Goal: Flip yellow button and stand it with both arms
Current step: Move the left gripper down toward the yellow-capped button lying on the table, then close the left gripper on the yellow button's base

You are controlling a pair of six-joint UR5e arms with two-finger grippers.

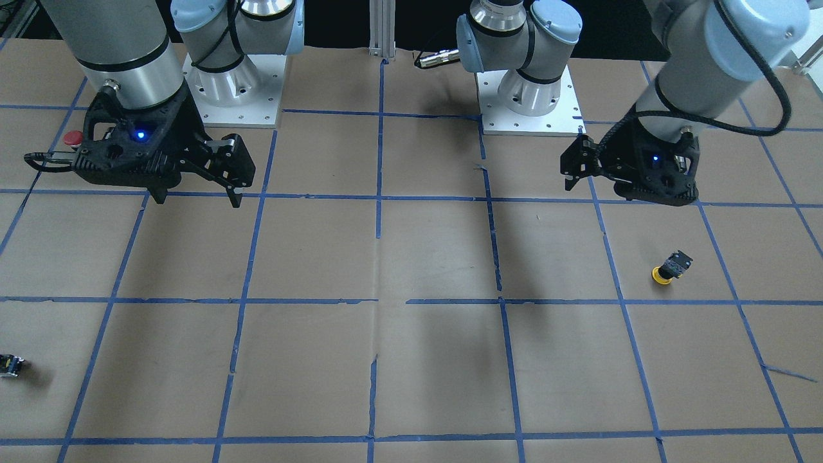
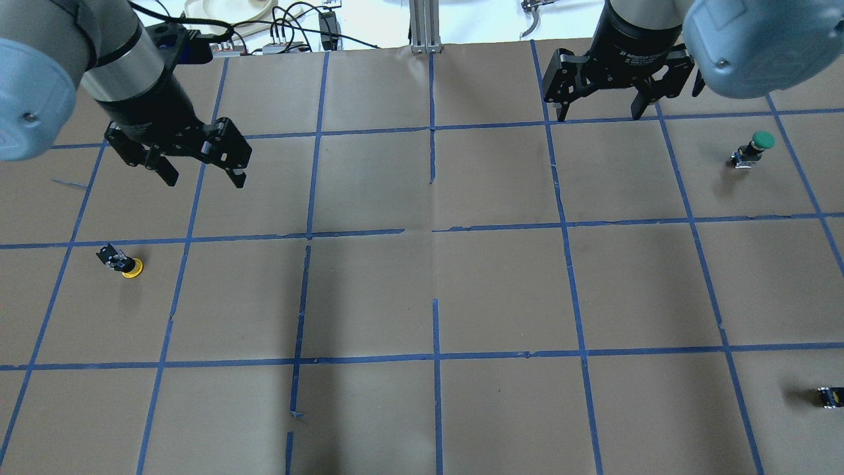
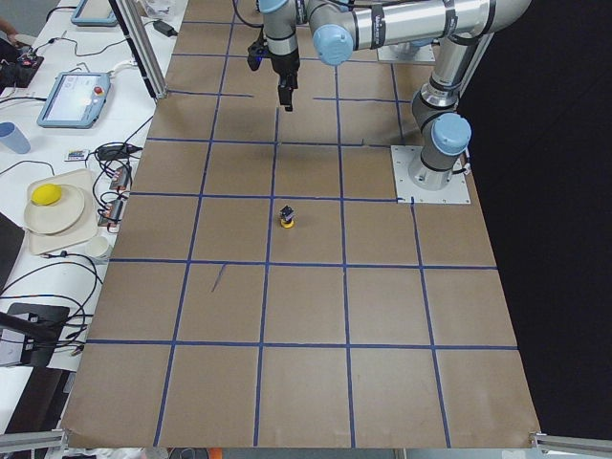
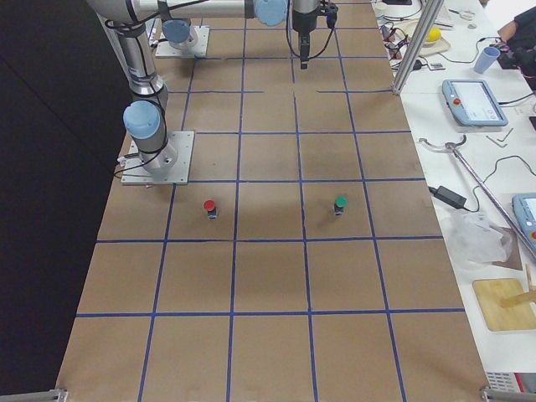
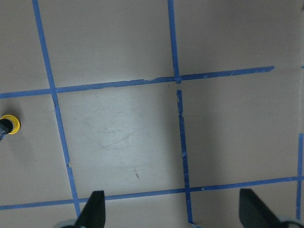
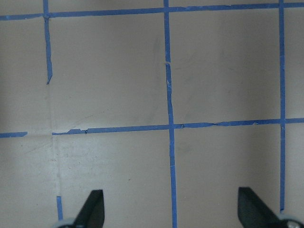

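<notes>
On the counter [image 2: 501, 277], at the left, the yellow button [image 2: 125, 262] sits upside down on its cap, dark body up, inside a taped square. The left hand [image 2: 204, 177] hovers well apart from it, fingers spread, holding nothing. Far across, the right hand [image 2: 600, 113] hangs spread and empty too. Further right stands a green button [image 2: 757, 146].

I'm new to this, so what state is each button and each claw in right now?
yellow button: upside down, resting on its cap, untouched
green button: upright, cap up
red button: upright, cap up
left gripper: open, empty, in the air
right gripper: open, empty, in the air
</notes>
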